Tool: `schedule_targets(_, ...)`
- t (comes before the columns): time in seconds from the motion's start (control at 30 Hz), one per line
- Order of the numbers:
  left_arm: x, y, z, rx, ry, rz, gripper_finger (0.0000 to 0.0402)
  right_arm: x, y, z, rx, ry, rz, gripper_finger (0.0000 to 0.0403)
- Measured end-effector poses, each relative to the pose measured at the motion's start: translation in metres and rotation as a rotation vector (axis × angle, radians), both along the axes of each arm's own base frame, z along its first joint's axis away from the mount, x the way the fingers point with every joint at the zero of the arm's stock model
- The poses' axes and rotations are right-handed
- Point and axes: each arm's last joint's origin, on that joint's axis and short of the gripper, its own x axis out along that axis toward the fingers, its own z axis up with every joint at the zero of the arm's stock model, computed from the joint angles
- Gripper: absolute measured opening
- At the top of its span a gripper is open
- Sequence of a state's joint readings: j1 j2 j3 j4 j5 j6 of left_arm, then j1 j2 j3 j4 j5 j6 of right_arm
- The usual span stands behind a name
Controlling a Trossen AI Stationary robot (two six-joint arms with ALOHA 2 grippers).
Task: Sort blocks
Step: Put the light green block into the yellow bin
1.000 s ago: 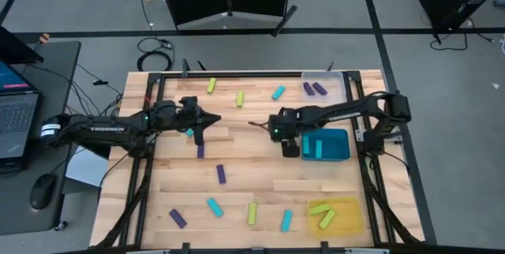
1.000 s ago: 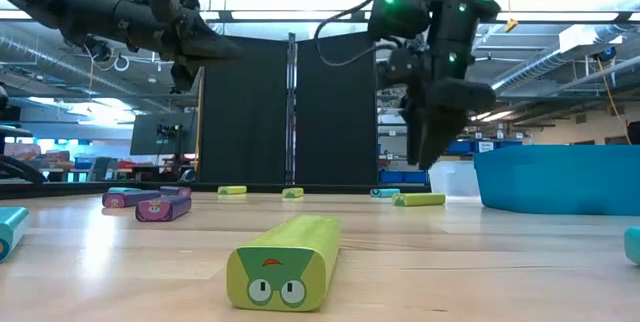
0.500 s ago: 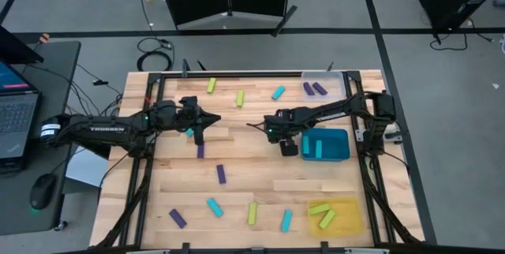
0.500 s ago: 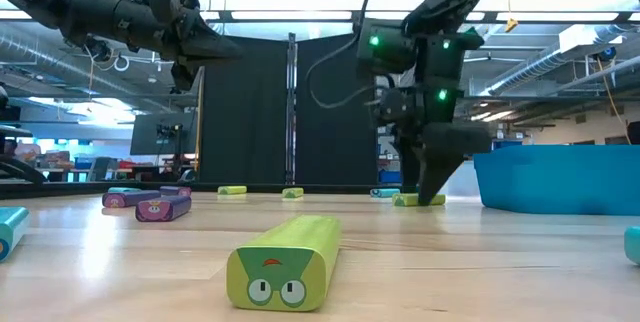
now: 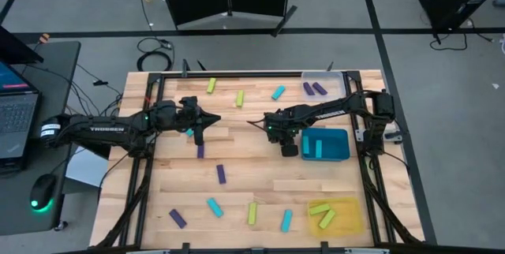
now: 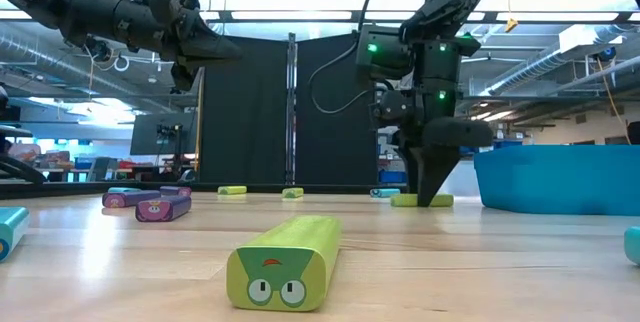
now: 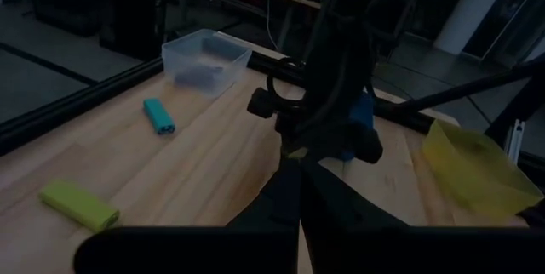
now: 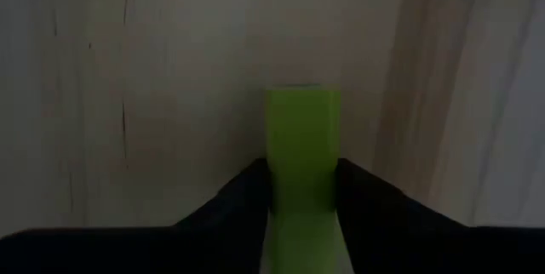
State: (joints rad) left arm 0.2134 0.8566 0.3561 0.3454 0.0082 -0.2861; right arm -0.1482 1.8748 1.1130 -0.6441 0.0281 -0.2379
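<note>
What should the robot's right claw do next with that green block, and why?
Probably lift it straight up. The right claw is down at the table with its fingers against both sides of the yellow-green block, which still lies on the wood. The yellow tray looks like its home.

Seventeen blocks in all, in three colours.

Five purple blocks [image 5: 222, 174]: two in the clear tray [image 5: 335, 76] at the desk's far right corner, three on the bare wood.

Six cyan blocks [image 5: 215, 207]: two in the teal tray [image 5: 341, 140] by the right edge, one partly hidden under the left arm, three in the open.

Six yellow-green blocks [image 5: 252, 213]: two in the yellow tray [image 5: 353, 207] at the near right corner, two near the far edge, one near the near edge, one between the right pincer's [image 6: 430, 194] fingers.

Three trays. Two arms, two pincers, counting the left pincer [image 5: 216, 118].
</note>
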Motion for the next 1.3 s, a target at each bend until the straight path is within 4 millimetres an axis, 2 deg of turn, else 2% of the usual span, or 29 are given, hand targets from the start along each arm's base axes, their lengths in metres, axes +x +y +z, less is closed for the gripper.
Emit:
schedule_targets(0.07,0.0,0.0,0.0,0.0,0.001,-0.001,0.0012,0.0,0.001,0.0,0.0,0.0,-0.004,0.0116)
schedule_targets(0.33,0.0,0.0,0.0,0.014,0.004,-0.004,0.0012,-0.001,0.003,0.009,0.008,-0.042,-0.02,0.0116)
schedule_targets(0.47,0.0,0.0,0.0,0.014,0.003,-0.005,0.0012,-0.002,0.009,0.04,0.017,-0.174,-0.033,0.0116)
schedule_targets(0.6,0.0,0.0,0.0,0.015,0.007,-0.005,0.0012,-0.011,0.024,0.074,0.085,-0.285,-0.03,0.0116)
schedule_targets(0.73,0.0,0.0,-0.001,0.016,0.016,-0.006,0.0012,-0.031,0.053,0.114,0.235,-0.374,-0.009,0.0116)
schedule_targets(0.9,0.0,0.0,-0.002,0.016,0.028,0.006,0.0012,-0.066,0.105,0.141,0.377,-0.33,-0.032,0.0116)
schedule_targets(1.17,0.0,0.001,-0.002,0.021,0.027,0.031,0.0012,-0.108,0.191,0.144,0.559,-0.129,-0.227,0.0116)
schedule_targets(1.3,0.0,0.001,-0.002,0.021,0.026,0.034,0.0012,-0.125,0.221,0.137,0.576,-0.028,-0.348,0.0116)
